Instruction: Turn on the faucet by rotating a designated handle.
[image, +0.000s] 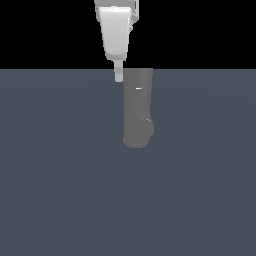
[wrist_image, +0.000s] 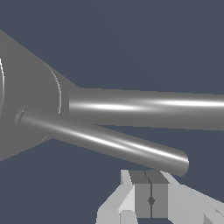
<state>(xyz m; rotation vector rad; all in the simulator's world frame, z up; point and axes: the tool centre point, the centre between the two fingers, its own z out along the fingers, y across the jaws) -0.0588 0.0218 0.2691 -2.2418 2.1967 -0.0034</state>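
Note:
The faucet (image: 137, 107) is a dull-grey upright cylinder with a rounded lower end, standing mid-scene in the exterior view. In the wrist view its wide body (wrist_image: 26, 100) fills one side. From it the handle (wrist_image: 127, 145), a thin grey rod, juts out to a rounded free end. My gripper (image: 118, 75) hangs just off the faucet's top, on the exterior view's left. In the wrist view the gripper (wrist_image: 151, 197) is shut with nothing between its pads, just beside the handle's free end. Whether it touches the rod I cannot tell.
A second, thicker grey rod (wrist_image: 153, 109) runs from the faucet body out of the wrist frame. A flat slate-blue floor (image: 60, 190) surrounds the faucet. Behind it is black background.

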